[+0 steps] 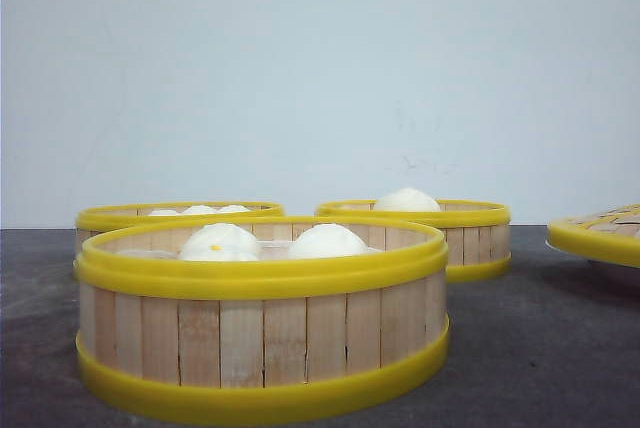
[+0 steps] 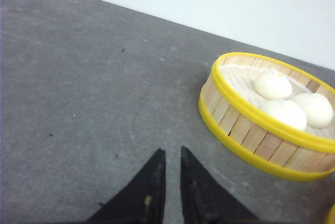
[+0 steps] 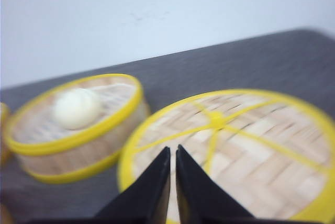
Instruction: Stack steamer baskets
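Three steamer baskets with pale slat walls and yellow rims stand on the dark table. The nearest basket [image 1: 262, 348] holds white buns. Behind it to the left is a second basket [image 1: 130, 216], and the third basket [image 1: 470, 233], at the back right, holds one bun. No gripper shows in the front view. My left gripper [image 2: 171, 150] is shut and empty over bare table, apart from a basket with three buns [image 2: 251, 135]. Just as empty and shut, my right gripper [image 3: 173, 148] hovers over the edge of the woven lid [image 3: 261, 145], beside the one-bun basket [image 3: 73, 145].
The flat yellow-rimmed lid [image 1: 600, 233] lies at the right edge of the front view. A pale wall stands behind the table. In the left wrist view, bare grey tabletop [image 2: 78, 77] stretches away from the basket.
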Controlling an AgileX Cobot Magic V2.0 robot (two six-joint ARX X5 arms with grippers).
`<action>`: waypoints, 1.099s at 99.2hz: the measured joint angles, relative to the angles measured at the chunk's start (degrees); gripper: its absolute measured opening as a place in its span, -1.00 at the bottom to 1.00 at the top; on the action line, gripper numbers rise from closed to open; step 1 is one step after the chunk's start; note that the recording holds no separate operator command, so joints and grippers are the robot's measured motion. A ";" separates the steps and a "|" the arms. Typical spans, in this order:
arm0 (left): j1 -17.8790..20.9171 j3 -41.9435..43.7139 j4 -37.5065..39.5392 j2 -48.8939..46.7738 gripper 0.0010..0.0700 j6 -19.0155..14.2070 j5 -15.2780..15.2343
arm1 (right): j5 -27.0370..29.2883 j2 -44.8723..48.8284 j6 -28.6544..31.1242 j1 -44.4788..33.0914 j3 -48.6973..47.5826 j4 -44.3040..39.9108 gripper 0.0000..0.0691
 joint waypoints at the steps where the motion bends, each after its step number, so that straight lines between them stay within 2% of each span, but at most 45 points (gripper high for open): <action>1: 0.00 0.00 0.04 0.00 -0.96 -0.17 0.00 | 0.00 0.00 0.50 0.00 0.00 0.04 -0.96; 13: 0.00 -0.20 2.03 0.00 -0.96 -4.46 0.13 | 0.09 0.00 6.51 0.00 0.00 1.62 -0.96; 22: 0.00 0.33 3.21 0.04 -0.96 -6.71 1.36 | 0.55 0.00 11.91 0.00 0.13 3.45 -0.97; 34: 0.00 4.70 2.71 2.03 -0.96 -7.58 2.71 | 3.13 1.79 18.71 0.00 3.67 2.82 -0.97; 46: 0.00 13.55 3.34 7.45 -0.96 -7.43 2.84 | 3.96 7.72 19.96 0.00 12.94 2.84 -0.97; 56: 0.00 22.32 2.64 14.82 -0.96 -6.23 3.37 | 3.15 15.61 16.11 -0.02 22.73 0.81 -0.97; 72: 0.00 36.11 -3.50 27.82 -0.96 -1.55 6.97 | 1.57 28.61 3.82 0.00 40.02 -10.29 -0.97; 82: -0.11 41.03 -4.37 33.75 -0.96 1.14 8.68 | 0.20 33.99 -3.17 0.00 47.60 -15.54 -0.97; 87: -0.26 42.12 -4.42 35.98 -0.88 2.27 8.68 | -0.22 35.63 -5.60 0.00 49.68 -17.33 -0.97; 91: -0.42 42.49 -4.55 37.29 -0.73 2.80 8.81 | -0.39 36.46 -6.99 0.07 50.51 -18.32 -0.95; 96: -0.74 42.58 -4.61 38.62 -0.43 3.85 9.07 | -0.72 37.05 -8.17 0.31 50.71 -18.78 -0.82; 101: -1.18 42.58 -4.94 39.76 -0.16 5.03 9.46 | -1.29 37.44 -8.74 0.52 50.71 -19.28 -0.56; 109: -1.92 42.58 -4.94 41.59 0.02 6.78 10.08 | -1.42 37.99 -9.40 1.01 50.71 -19.43 -0.10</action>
